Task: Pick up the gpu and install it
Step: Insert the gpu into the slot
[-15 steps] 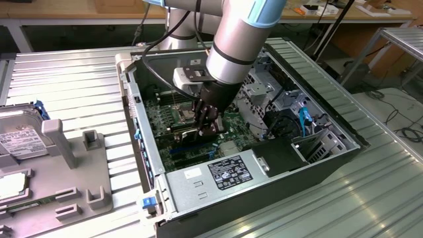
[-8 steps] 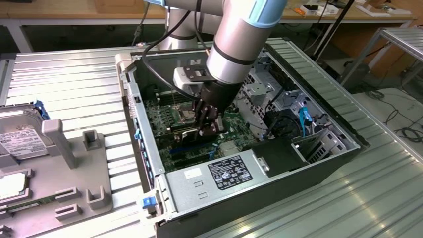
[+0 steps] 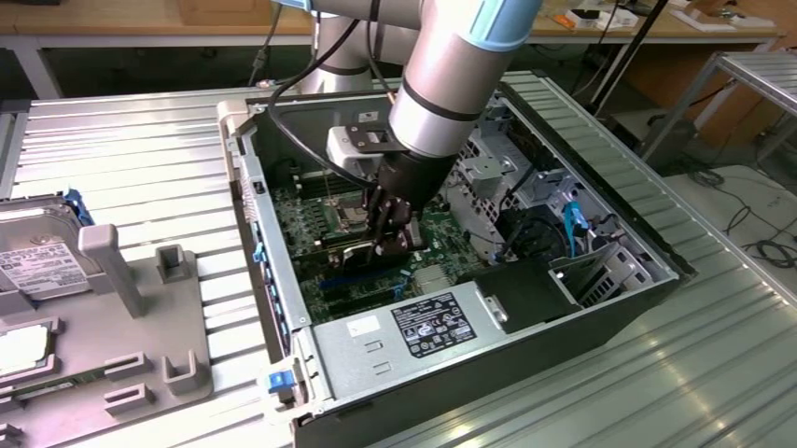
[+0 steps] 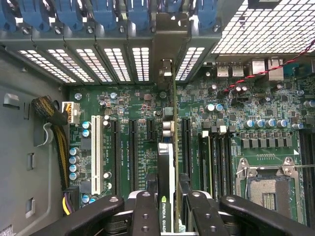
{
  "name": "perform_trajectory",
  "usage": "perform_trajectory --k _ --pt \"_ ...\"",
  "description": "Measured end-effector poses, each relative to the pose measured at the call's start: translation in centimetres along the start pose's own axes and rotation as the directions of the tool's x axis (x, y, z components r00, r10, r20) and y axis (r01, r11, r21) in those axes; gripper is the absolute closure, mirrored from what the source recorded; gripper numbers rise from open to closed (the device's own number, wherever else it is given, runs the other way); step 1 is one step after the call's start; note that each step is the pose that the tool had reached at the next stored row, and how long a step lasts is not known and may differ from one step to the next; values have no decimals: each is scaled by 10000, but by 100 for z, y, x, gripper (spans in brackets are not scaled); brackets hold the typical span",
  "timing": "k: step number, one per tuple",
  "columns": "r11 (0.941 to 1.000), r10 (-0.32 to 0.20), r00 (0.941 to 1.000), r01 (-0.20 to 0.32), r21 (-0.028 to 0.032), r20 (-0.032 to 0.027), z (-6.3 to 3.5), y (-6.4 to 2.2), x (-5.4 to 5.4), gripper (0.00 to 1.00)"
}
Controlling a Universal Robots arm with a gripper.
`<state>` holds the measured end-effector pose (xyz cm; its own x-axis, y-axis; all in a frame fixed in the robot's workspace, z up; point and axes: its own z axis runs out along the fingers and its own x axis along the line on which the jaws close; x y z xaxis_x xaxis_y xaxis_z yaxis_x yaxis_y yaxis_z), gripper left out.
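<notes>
Open computer case [image 3: 598,308], hard drive [image 3: 37,257] alongside

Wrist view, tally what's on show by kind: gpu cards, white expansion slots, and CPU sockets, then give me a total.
gpu: 1
white expansion slot: 1
CPU socket: 1
Total: 3

Matt green motherboard [image 4: 147,128], ribbed dull metal table [image 3: 137,159], glossy blue plastic clips [image 4: 74,12], perforated metal slot covers [image 4: 113,61]

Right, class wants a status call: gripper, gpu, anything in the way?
Gripper shut on gpu, inside the open computer case. Card edge-on above the motherboard slots, bracket at the rear openings. Nothing seen blocking.
</notes>
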<state>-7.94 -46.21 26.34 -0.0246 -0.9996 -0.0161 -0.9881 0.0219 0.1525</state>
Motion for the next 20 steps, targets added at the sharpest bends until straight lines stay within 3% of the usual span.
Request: perform_trajectory --k 16,18,19,20 --pt "10000 -9 10000 9 0 11 -16 4 -13 73" --pt "10000 -81 9999 81 -4 92 -17 4 -14 73" --pt "9999 -119 9997 119 -5 204 -16 4 -13 73" --pt "9999 -128 9996 128 -6 269 -17 4 -13 73"
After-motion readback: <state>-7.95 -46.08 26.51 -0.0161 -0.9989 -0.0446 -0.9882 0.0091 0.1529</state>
